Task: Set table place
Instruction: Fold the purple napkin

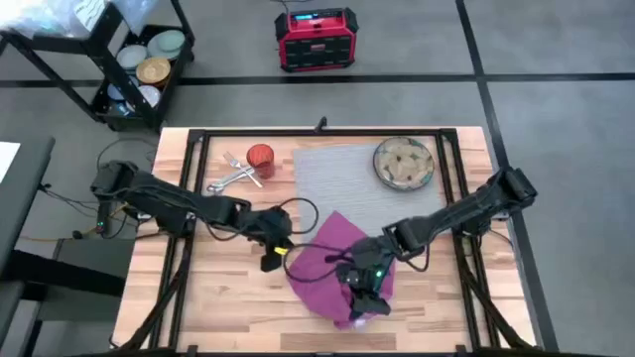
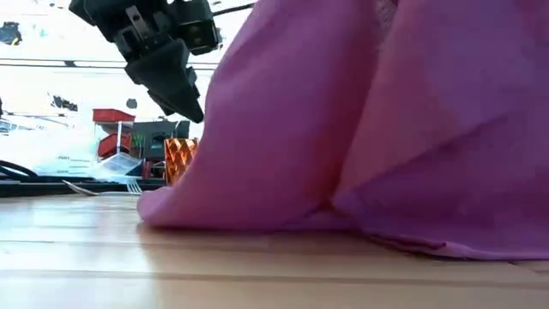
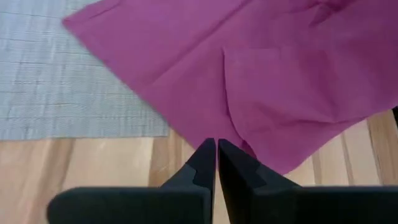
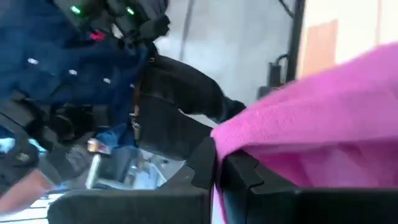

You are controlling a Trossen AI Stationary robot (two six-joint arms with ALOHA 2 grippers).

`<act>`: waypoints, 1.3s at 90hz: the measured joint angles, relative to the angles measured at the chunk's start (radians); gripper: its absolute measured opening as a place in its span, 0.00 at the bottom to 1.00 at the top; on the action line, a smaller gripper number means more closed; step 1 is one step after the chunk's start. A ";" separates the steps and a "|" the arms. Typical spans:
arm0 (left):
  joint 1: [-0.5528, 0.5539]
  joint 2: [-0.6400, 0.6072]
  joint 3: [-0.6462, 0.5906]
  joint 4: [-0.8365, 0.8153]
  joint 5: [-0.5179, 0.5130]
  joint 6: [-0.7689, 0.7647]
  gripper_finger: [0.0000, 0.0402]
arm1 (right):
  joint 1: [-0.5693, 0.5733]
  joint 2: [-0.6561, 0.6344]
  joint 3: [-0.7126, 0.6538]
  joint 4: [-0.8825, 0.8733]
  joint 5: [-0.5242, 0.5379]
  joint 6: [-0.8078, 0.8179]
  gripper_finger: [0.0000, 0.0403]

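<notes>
The magenta napkin [image 1: 332, 260] stands bunched on the table's near middle, raised into a tent [image 2: 343, 129], with its far corner on the grey mat [image 1: 332, 178]. My right gripper [image 1: 362, 302] is shut on its near part. My left gripper [image 1: 270, 260] is shut, clear of the tabletop. Its tips [image 3: 216, 144] are at the napkin's left edge, and I cannot tell whether they touch it. The beige plate [image 1: 403, 164] rests on the mat's far right corner. The orange cup [image 1: 260, 157] and the steel cutlery [image 1: 233, 177] lie left of the mat. My right gripper pinches an edge or fold of the napkin [image 4: 233, 134] between its two fingers. It comes from the table's right side, slanting toward the near edge. The cloth is pulled up at the hold. Its lower part [image 2: 257, 219] still lies on the table.
Bare planks [image 1: 218, 297] lie near left of the napkin. A red box [image 1: 316, 38] sits on the floor beyond the far edge. A cart with bowls [image 1: 149, 59] stands at the far left. Someone in blue clothing [image 4: 56, 74] shows beyond the table.
</notes>
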 joint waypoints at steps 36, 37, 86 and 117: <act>0.002 0.002 0.027 -0.005 0.000 0.016 0.00 | -0.012 -0.002 -0.028 0.188 0.005 0.049 0.58; 0.002 0.002 0.027 -0.004 0.000 0.016 0.00 | -0.012 -0.002 -0.028 0.189 0.006 0.050 0.60; 0.002 0.002 0.027 -0.006 0.000 0.005 0.00 | -0.017 -0.035 -0.028 -0.533 0.281 -0.058 0.73; 0.002 0.002 0.027 0.019 0.000 -0.011 0.00 | -0.091 -0.042 -0.025 -0.683 0.639 -0.189 0.72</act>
